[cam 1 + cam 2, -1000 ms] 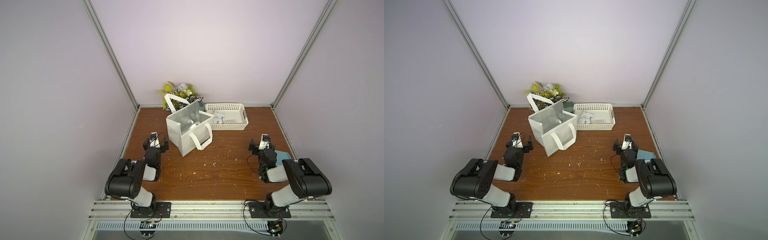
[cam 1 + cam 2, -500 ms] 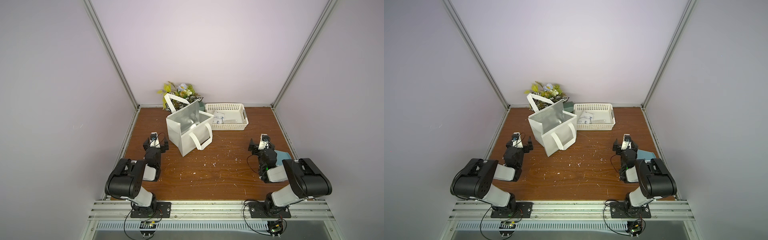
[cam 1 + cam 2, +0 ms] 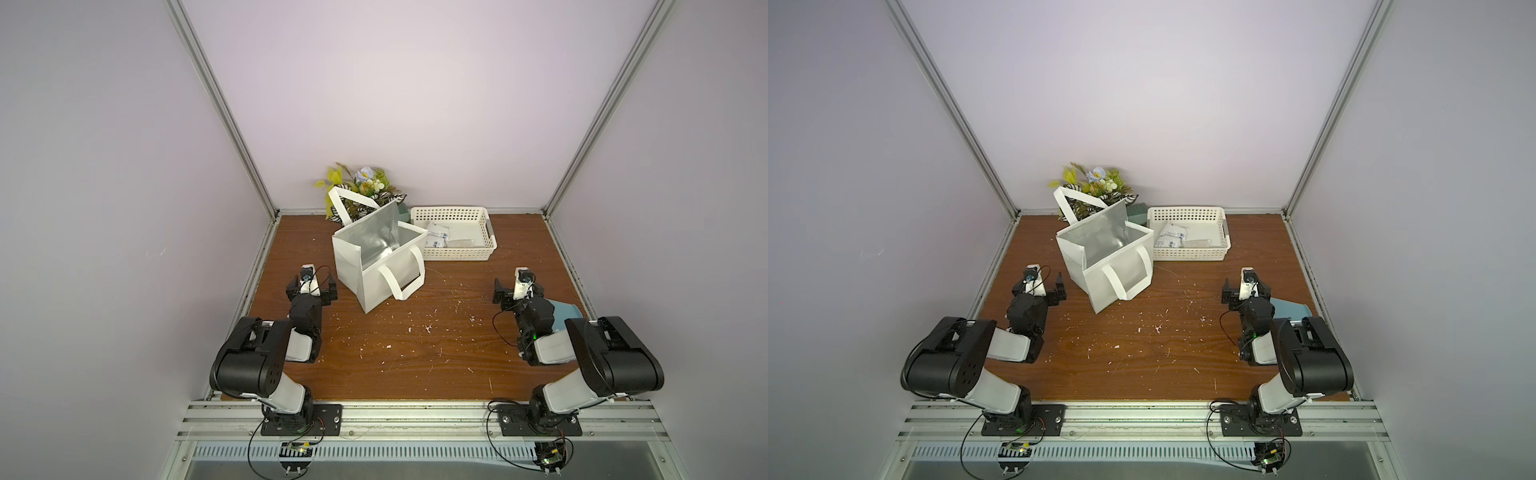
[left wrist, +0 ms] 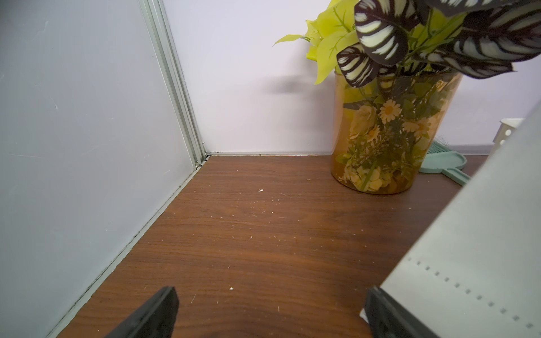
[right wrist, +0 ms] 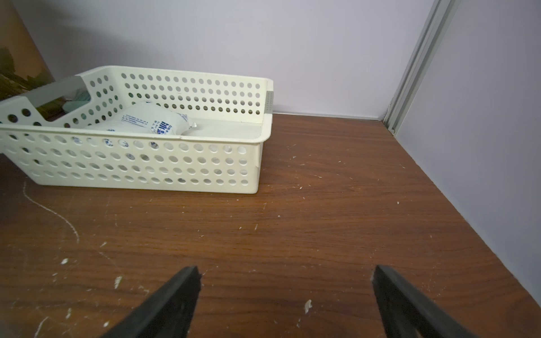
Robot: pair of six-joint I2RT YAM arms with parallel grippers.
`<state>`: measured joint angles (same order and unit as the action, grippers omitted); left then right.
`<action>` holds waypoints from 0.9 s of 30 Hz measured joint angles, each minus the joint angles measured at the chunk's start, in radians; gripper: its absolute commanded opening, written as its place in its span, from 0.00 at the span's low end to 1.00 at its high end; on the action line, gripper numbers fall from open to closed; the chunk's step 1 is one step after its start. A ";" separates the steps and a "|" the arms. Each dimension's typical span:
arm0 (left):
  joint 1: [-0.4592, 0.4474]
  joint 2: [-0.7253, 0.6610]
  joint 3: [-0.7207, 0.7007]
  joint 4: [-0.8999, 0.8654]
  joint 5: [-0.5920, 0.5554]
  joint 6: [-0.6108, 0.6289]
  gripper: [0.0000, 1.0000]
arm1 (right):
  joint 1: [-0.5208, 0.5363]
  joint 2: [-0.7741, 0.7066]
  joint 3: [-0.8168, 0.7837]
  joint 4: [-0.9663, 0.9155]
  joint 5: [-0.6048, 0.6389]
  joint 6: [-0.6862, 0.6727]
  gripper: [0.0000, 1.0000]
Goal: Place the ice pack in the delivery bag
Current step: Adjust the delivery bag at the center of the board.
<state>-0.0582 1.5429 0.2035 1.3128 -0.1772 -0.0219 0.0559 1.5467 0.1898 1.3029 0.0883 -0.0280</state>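
Note:
The ice pack [image 3: 438, 239] [image 3: 1170, 240] [image 5: 152, 123], a whitish pouch with blue print, lies inside the white perforated basket [image 3: 457, 257] [image 3: 1187, 253] [image 5: 146, 164] at the back of the table. Left of the basket, the white delivery bag [image 3: 365, 282] [image 3: 1084, 270] [image 4: 483, 248] stands open, showing its silver lining, with its flap raised. My left gripper [image 3: 311, 281] [image 3: 1040, 286] [image 4: 270, 292] rests open and empty just left of the bag. At the right of the table, in front of the basket, my right gripper [image 3: 517, 289] [image 3: 1245, 291] [image 5: 285, 269] is open and empty.
An amber vase of flowers [image 3: 361, 187] [image 3: 1096, 183] [image 4: 386, 140] stands in the back corner behind the bag, with a green brush [image 4: 442, 162] beside it. A teal dustpan [image 3: 565, 313] [image 3: 1289, 309] lies by the right arm. White crumbs [image 3: 415, 328] dot the wooden table.

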 measured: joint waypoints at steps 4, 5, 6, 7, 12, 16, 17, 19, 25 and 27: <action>0.002 -0.074 0.007 -0.090 -0.048 -0.015 1.00 | -0.017 -0.020 0.008 -0.034 -0.009 0.009 0.99; 0.003 -0.120 0.018 -0.145 -0.068 -0.026 1.00 | -0.017 -0.044 0.014 -0.071 -0.008 0.010 0.99; 0.003 -0.167 0.039 -0.211 -0.089 -0.041 1.00 | -0.017 -0.075 0.026 -0.117 -0.006 0.012 0.99; 0.003 -0.218 0.074 -0.290 -0.118 -0.070 1.00 | -0.017 -0.114 0.048 -0.173 -0.003 0.016 0.99; 0.005 -0.377 0.361 -0.750 -0.229 -0.261 1.00 | -0.018 -0.293 0.177 -0.389 0.050 0.172 0.99; 0.007 -0.469 0.537 -1.096 -0.216 -0.421 0.93 | -0.019 -0.379 0.293 -0.578 0.098 0.360 0.99; 0.007 -0.497 0.567 -1.179 -0.195 -0.451 0.91 | -0.020 -0.381 0.327 -0.625 0.097 0.390 0.99; 0.007 -0.546 0.607 -1.311 -0.156 -0.515 0.86 | -0.020 -0.378 0.383 -0.700 0.091 0.428 0.99; -0.025 -0.614 0.744 -1.639 -0.018 -0.668 0.76 | 0.022 -0.353 0.496 -0.850 0.111 0.463 0.99; -0.086 -0.606 0.801 -1.715 -0.003 -0.706 0.76 | 0.067 -0.348 0.507 -0.863 0.135 0.453 0.99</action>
<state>-0.1440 0.9367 1.0046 -0.4023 -0.1799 -0.7280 0.1226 1.1988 0.6964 0.4400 0.2237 0.4252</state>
